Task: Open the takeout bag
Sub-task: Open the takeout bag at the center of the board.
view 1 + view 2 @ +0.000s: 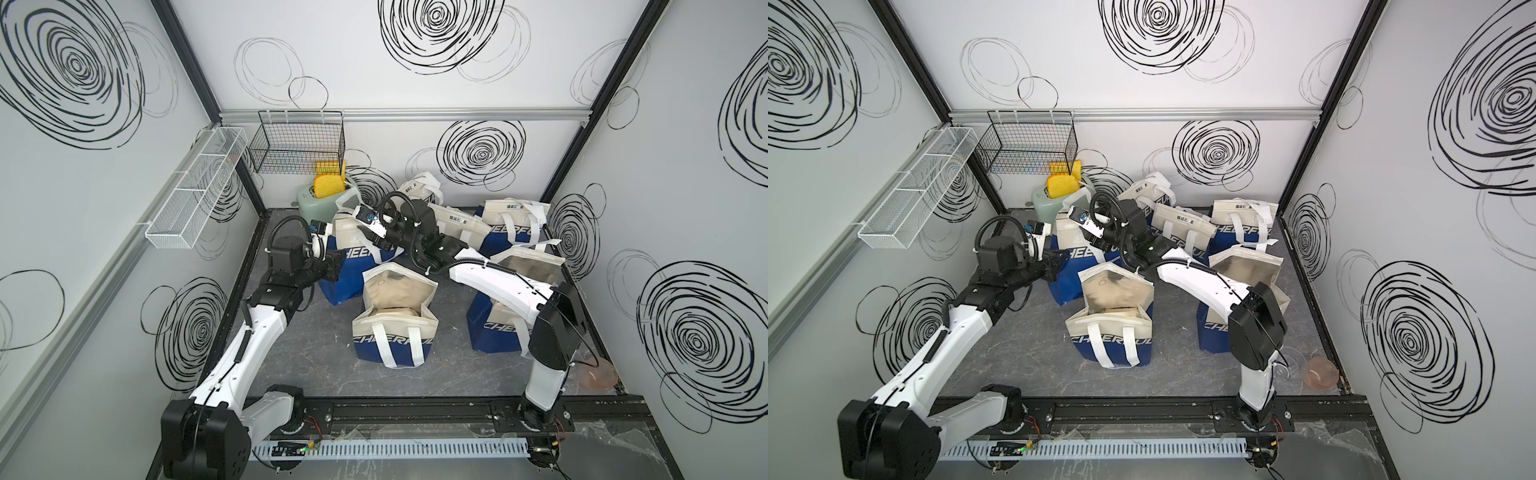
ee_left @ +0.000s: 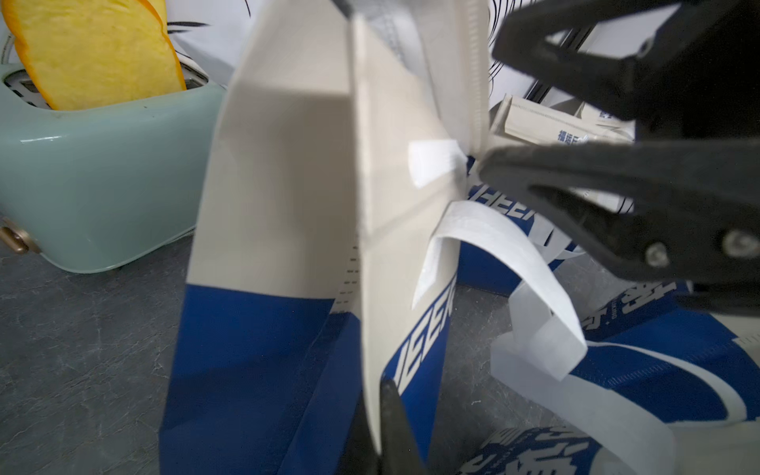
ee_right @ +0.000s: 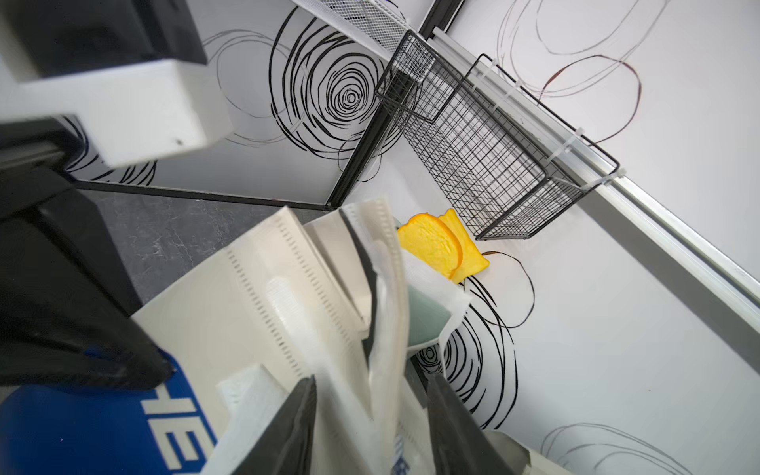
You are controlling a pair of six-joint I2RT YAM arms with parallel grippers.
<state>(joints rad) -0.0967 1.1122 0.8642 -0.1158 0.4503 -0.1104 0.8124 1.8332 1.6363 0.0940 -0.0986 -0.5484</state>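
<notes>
Both arms reach takeout bag: left pincer clamps edge, right pincer seemingly parted.

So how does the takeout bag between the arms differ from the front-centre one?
The held takeout bag shows only a narrow gap at its top; the front-centre takeout bag stands wide open, flap tipped back, tan lining showing. The left tool is shut on the held bag's side and the open right tool straddles its rim; nothing touches the front-centre bag. Both are beige over blue with white handles.
</notes>
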